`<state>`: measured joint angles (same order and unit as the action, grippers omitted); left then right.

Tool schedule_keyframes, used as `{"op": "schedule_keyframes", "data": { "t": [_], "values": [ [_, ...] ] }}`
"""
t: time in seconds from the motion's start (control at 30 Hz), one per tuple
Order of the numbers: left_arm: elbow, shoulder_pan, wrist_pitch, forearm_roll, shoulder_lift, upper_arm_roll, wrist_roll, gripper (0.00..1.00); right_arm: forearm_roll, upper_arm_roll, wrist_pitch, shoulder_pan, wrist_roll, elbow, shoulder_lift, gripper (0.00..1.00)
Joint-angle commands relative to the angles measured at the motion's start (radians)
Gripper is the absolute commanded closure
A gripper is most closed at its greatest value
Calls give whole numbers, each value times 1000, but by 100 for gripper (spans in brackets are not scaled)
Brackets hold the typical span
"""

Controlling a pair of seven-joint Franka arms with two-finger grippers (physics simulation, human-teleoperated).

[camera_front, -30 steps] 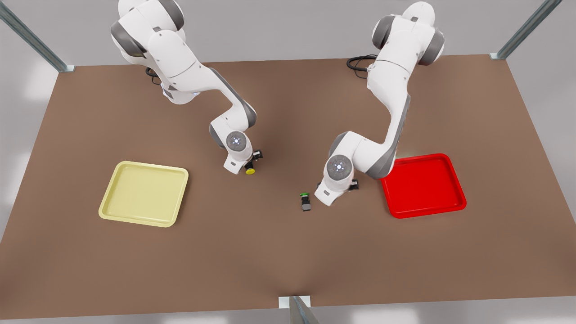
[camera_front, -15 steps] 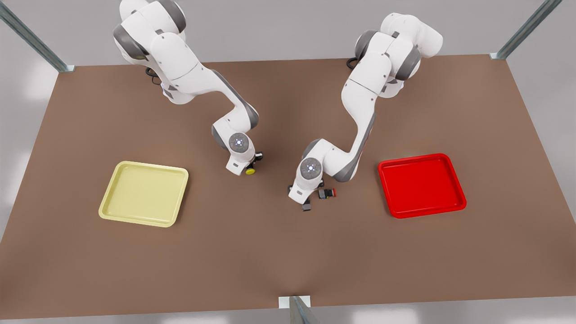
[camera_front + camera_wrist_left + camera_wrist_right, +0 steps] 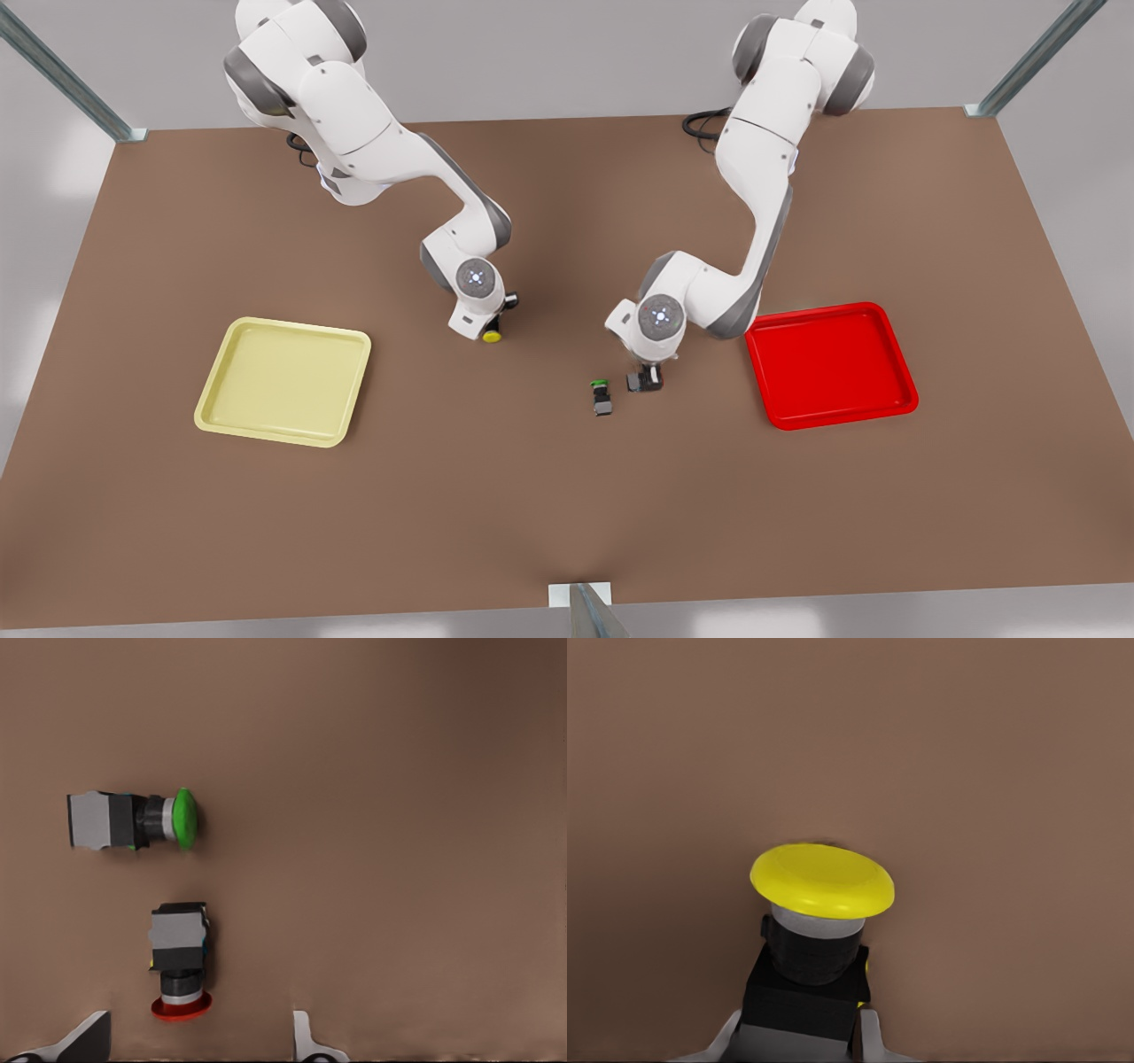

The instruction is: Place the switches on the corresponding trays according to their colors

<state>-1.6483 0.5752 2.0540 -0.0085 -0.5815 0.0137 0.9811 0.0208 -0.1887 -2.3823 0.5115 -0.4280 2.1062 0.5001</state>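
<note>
The yellow switch [image 3: 819, 930] lies on the table with its dark body between my right gripper's [image 3: 799, 1045] fingers, which are shut on it. In the front view that gripper [image 3: 486, 328] is mid-table beside the yellow cap [image 3: 492, 336]. The red switch [image 3: 180, 961] lies on the table, its red cap between the spread fingers of my open left gripper [image 3: 197, 1047]. The front view has this gripper [image 3: 652, 370] hanging over the red switch [image 3: 640, 382]. The pale yellow tray [image 3: 283, 381] is at the front view's left, the red tray [image 3: 833, 363] at its right.
A green-capped switch [image 3: 601, 397] lies on the brown table just to the front view's left of the red one; it also appears as the green switch [image 3: 133, 819] in the left wrist view. Metal frame posts [image 3: 585, 611] stand at the table's edges.
The left arm swung toward the front view's left, over the green switch, then came back and now sits over the red switch. The right gripper and yellow switch barely moved.
</note>
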Motion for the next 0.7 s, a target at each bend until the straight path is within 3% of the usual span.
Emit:
{"op": "schedule_keyframes", "data": {
  "t": [0.0, 0.17, 0.33, 0.47, 0.67],
  "values": [
    [-10, -1, -2, 35, 6, 0, 4, 1, 1, -2, 0, 1, 0, 0, 1, 40],
    [-67, 49, 136, 105, -38, -1, 33, 1, -1, -2, 0, -4, 2, -3, 1, 42],
    [-81, 54, 150, 136, -38, -1, 111, 1, -1, -2, 0, -7, 3, -3, 0, 45],
    [-235, 14, 189, 186, 35, -1, 122, 1, -1, -2, 0, -13, 3, -8, -6, 45],
    [-275, -78, 190, 193, 58, -3, 120, 1, -2, -2, -6, -11, 6, -8, -2, 48]
  ]
}}
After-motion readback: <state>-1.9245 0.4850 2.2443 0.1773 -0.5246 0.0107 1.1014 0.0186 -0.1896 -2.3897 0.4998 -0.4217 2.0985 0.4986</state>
